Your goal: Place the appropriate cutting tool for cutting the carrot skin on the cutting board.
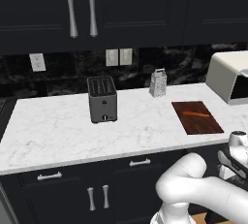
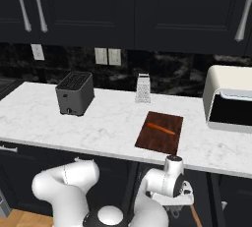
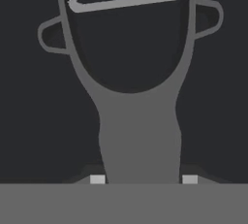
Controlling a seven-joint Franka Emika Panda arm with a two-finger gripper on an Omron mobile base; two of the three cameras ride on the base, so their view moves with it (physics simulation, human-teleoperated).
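peeler point(image 3: 138, 121): grey y-shaped, handle pinched between the pads of the gripper point(image 3: 143, 179), against a dark surface. cutting board point(image 1: 197, 117): flat on the white marble desk point(image 1: 63, 131), right of the toaster point(image 1: 102, 99). carrot point(image 1: 196, 114): lying on the board.

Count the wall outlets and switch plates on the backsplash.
3: one outlet at left, above the counter's end, and two switch plates side by side above the toaster. Others may be hidden.

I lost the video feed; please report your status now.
End effector shut on peeler, low, below counter edge. Carrot lies on board. Board has free space; nothing blocks it.
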